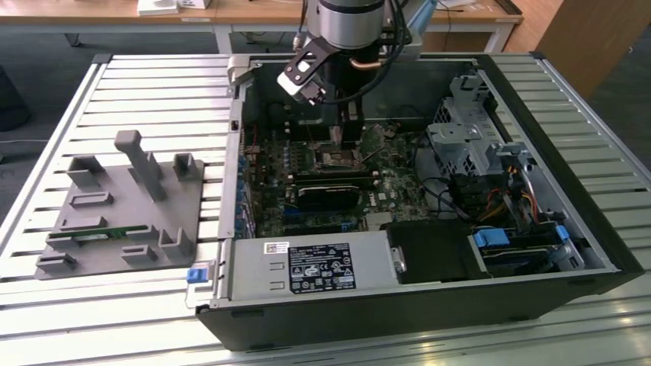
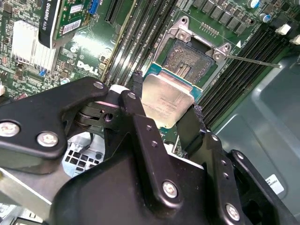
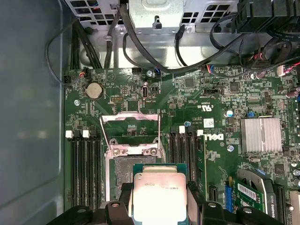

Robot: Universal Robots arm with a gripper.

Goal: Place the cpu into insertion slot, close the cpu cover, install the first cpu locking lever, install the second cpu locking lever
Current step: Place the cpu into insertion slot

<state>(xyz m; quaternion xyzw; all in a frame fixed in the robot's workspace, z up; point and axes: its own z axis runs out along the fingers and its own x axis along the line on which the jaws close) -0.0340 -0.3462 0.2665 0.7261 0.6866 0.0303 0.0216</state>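
Right now the gripper [image 2: 165, 96] hangs inside the open computer case [image 1: 407, 320], its two black fingers [image 2: 137, 86] pinching the cpu [image 3: 159, 197] by opposite edges. The chip lies flat, metal top up, just above the insertion slot [image 3: 135, 169] and shifted partly off it, so most of the slot's dark pin field is bare. Whether the chip touches the slot's rim I cannot tell. On the far side of the slot from the chip, the cpu cover [image 3: 130, 116] is swung back, with green board showing through its window. A thin locking lever [image 2: 255, 61] sticks out from one corner of the slot. Black memory sockets [image 3: 84, 168] run along both sides of the slot.
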